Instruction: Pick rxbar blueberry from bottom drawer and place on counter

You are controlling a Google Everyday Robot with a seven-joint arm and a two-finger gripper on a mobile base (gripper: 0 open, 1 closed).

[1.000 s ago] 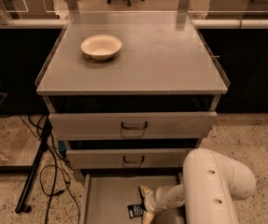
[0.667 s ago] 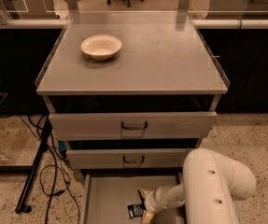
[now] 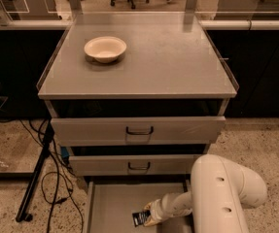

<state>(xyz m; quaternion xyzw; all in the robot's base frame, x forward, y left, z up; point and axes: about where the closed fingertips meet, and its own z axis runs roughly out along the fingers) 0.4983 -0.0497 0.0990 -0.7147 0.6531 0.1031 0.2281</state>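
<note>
Navy-blue with white lettering, the small flat rxbar blueberry (image 3: 138, 219) lies on the grey metal floor of the open bottom drawer (image 3: 111, 205). My gripper (image 3: 149, 218) sits against the bar's right edge; whether it is clamped I cannot tell. Above, the matte grey counter (image 3: 168, 57) carries a cream round bowl (image 3: 105, 48).

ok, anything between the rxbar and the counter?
The top and middle drawers. The gripper is at the rxbar blueberry in the bottom drawer, forward of the middle drawer front. On the counter a bowl sits back left.
</note>
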